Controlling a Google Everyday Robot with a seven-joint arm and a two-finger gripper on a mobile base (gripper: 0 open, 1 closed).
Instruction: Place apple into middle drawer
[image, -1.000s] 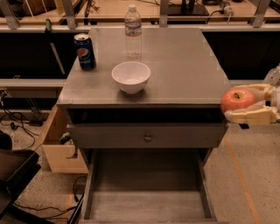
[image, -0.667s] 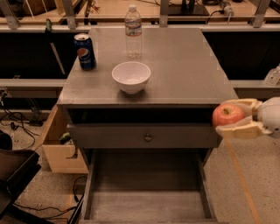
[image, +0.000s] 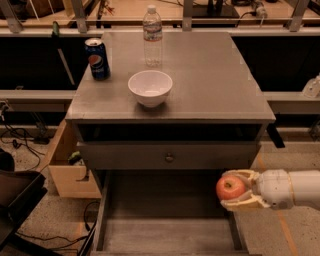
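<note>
My gripper (image: 239, 189) comes in from the right edge and is shut on the red-orange apple (image: 230, 188). It holds the apple in the air over the right side wall of the open middle drawer (image: 167, 235), just below the closed drawer front with the round knob (image: 169, 158). The drawer box is pulled out toward me, and its plank floor is bare.
On the cabinet top (image: 210, 80) stand a white bowl (image: 150, 88), a Pepsi can (image: 97, 58) and a water bottle (image: 152, 36). A cardboard box (image: 67, 170) sits on the floor to the left, with cables and a dark object (image: 15, 200) near it.
My gripper has carried the apple down and to the left, from beside the cabinet's top right corner to the right edge of the open drawer.
</note>
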